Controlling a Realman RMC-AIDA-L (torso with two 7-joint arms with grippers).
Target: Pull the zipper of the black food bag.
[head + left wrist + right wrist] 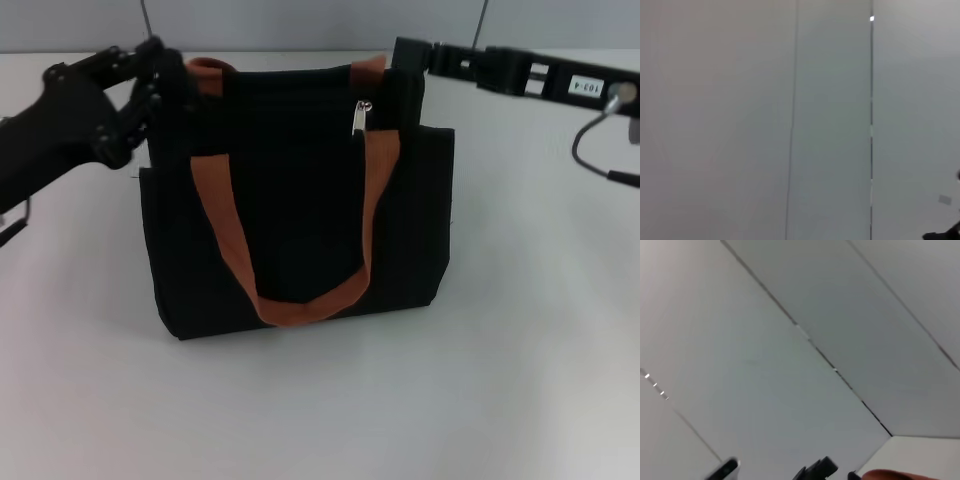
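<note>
The black food bag [300,210] stands upright mid-table in the head view, with two orange-brown handles [300,300]. The zipper [360,118], a small silver pull tab, hangs near the bag's top edge towards its right end. My left gripper [165,80] is against the bag's top left corner, beside the handle end. My right gripper [405,58] is at the bag's top right corner, just right of and above the zipper and apart from it. The right wrist view shows only a sliver of an orange-brown handle [890,474]; the left wrist view shows no bag.
The bag stands on a white table [520,330]. A grey panelled wall [320,20] rises behind the table's far edge and fills both wrist views. A cable [590,150] loops under my right arm.
</note>
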